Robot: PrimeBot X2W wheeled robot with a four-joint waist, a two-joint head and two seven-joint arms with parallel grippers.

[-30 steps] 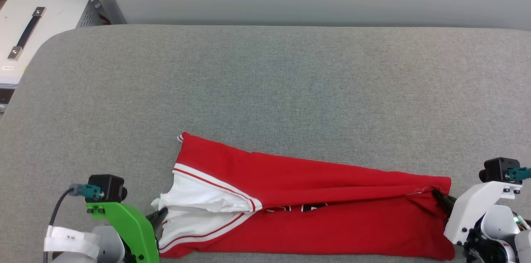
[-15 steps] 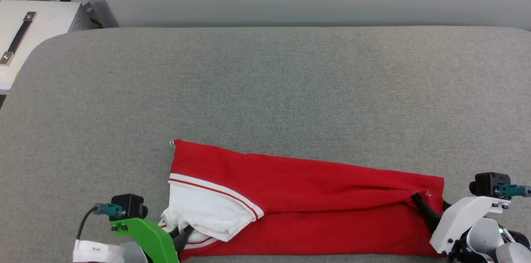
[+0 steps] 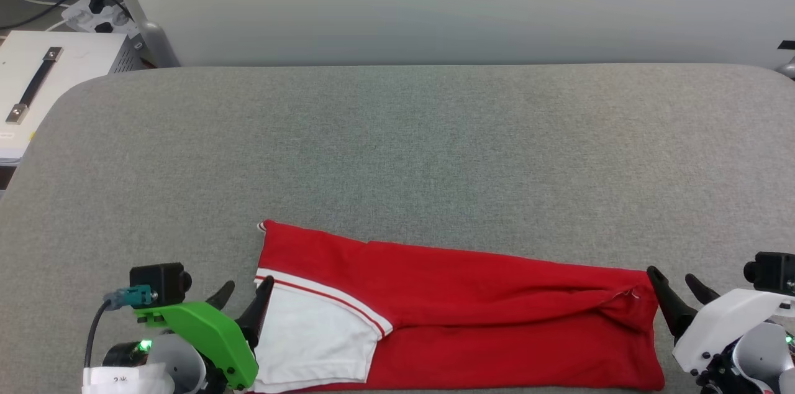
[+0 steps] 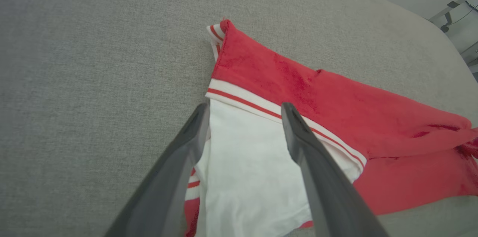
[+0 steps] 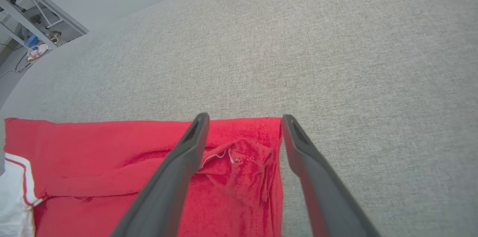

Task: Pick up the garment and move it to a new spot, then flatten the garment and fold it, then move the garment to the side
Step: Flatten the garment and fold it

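The garment (image 3: 472,313) lies folded into a long red band near the front edge of the grey padded table (image 3: 397,151), its white sleeve (image 3: 310,338) with striped trim at the left end. My left gripper (image 3: 247,285) stands open at that end, and in the left wrist view its fingers straddle the sleeve (image 4: 242,162) without pinching it. My right gripper (image 3: 671,276) is open at the band's right end, its fingers standing either side of a puckered red corner (image 5: 242,166). The lettering is hidden in the fold.
A white box with a black handle (image 3: 49,71) and a power strip (image 3: 99,18) sit off the table's back left corner. A pale wall (image 3: 435,2) runs behind the table. Broad bare grey fabric stretches beyond the garment.
Both grippers have gone from shut on the garment's ends to open, letting it go. The garment has settled flatter on the table. The head camera has shifted slightly.
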